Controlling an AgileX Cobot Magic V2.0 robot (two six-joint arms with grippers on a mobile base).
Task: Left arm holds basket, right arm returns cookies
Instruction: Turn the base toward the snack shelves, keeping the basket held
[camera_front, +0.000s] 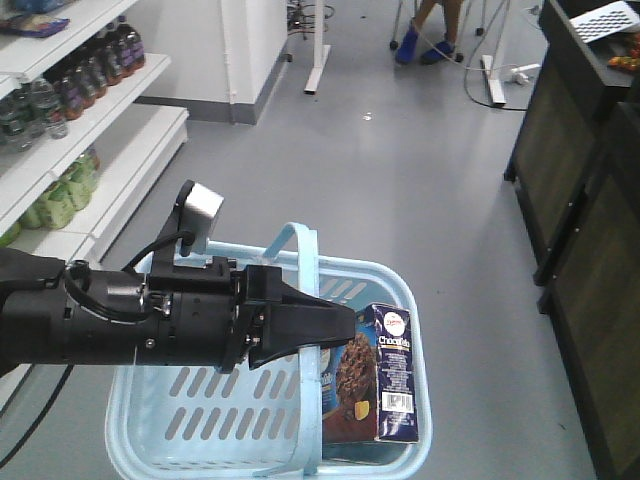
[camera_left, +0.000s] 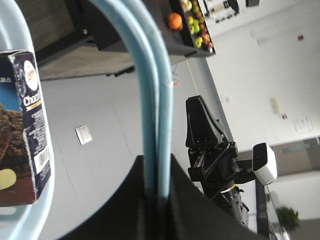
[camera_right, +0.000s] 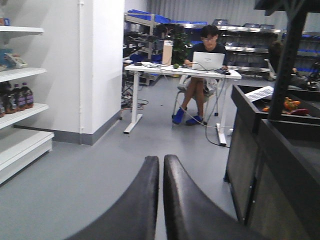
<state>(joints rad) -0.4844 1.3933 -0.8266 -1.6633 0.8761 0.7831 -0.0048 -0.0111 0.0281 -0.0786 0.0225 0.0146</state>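
Left gripper (camera_front: 335, 325) is clamped on the basket handle (camera_front: 305, 245). My right gripper (camera_right: 161, 172) is pressed together, empty, facing the aisle. The Chocofello cookie box (camera_front: 385, 375) stands upright in the right half of the basket (camera_front: 270, 440). The grasp is made, I judge: I must keep the fingers shut on the handle. The dark counter (camera_front: 590, 260) crowds the right; the floor (camera_front: 400, 160) ahead is open.

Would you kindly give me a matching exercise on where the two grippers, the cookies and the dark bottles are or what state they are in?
1 left gripper
2 right gripper
3 cookies
4 dark bottles

A upright in the basket
B on a white shelf
C shut, empty
D shut on the handle

Pairs: 1-D, 2-C, 3-A, 4-B
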